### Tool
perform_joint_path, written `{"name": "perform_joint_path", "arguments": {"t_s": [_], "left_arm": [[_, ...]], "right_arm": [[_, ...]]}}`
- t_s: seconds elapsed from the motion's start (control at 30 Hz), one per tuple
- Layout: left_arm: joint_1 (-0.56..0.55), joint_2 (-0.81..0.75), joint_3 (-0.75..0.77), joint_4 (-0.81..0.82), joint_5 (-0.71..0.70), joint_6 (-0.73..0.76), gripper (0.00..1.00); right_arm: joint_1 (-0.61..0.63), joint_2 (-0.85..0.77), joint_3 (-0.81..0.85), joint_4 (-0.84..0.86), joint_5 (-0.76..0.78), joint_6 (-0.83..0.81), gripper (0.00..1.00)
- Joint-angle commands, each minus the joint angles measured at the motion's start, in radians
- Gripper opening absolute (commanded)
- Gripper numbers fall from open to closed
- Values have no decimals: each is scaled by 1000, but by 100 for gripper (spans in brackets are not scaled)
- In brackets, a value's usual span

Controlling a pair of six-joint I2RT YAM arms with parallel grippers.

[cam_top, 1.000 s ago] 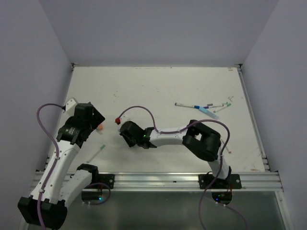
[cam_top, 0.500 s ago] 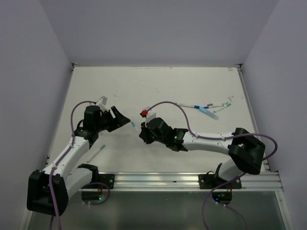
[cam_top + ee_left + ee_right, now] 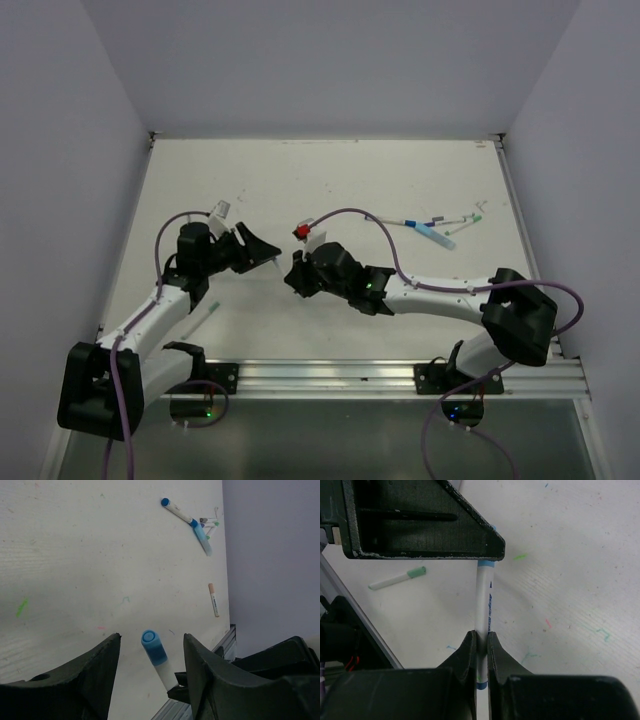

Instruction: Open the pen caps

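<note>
My right gripper [image 3: 481, 637] is shut on the white barrel of a pen [image 3: 484, 600] and holds it above the table, pointing left. The pen's blue cap [image 3: 152, 647] sits on its end, between the fingers of my left gripper [image 3: 151, 637]. Those jaws stand open on both sides of the cap, with a gap on each side. From above, the left gripper [image 3: 265, 252] and right gripper [image 3: 295, 272] meet nose to nose at the table's middle left. One left finger [image 3: 420, 525] covers the cap in the right wrist view.
A bunch of pens [image 3: 430, 225] lies at the back right. A green-ended pen [image 3: 205, 315] lies near the front left, under the left arm. An orange-ended pen [image 3: 213, 600] lies by the right edge. Metal rail [image 3: 330, 375] runs along the front.
My left arm has swung in from the left and its jaws have narrowed around the blue cap. The right gripper has carried the pen slightly right, then held it there.
</note>
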Motion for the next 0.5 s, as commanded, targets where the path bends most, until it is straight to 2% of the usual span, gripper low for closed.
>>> {"name": "perform_joint_path", "arguments": {"t_s": [0.0,0.03,0.23,0.27,0.3,0.37,0.4,0.47], "left_arm": [[-3,11,-18,70,61,-51,55],[-3,14,-20,86,68,-58,50],[-1,20,-20,81,75,-68,33],[-3,20,-20,80,75,-69,28],[-1,20,-19,80,75,-71,17],[-1,25,-9,64,71,-65,10],[-1,31,-6,58,71,-59,3],[-1,37,-5,50,74,-55,0]], "right_arm": [[-2,6,-12,77,-6,22,0],[-4,9,-9,83,-8,20,0],[-2,25,-5,84,-16,22,0],[-2,25,-7,86,-16,22,0],[-2,26,-10,86,-11,20,0],[-2,26,-10,83,-5,17,0],[-2,25,-10,80,-3,15,0],[-4,26,-4,72,0,11,0]]}}
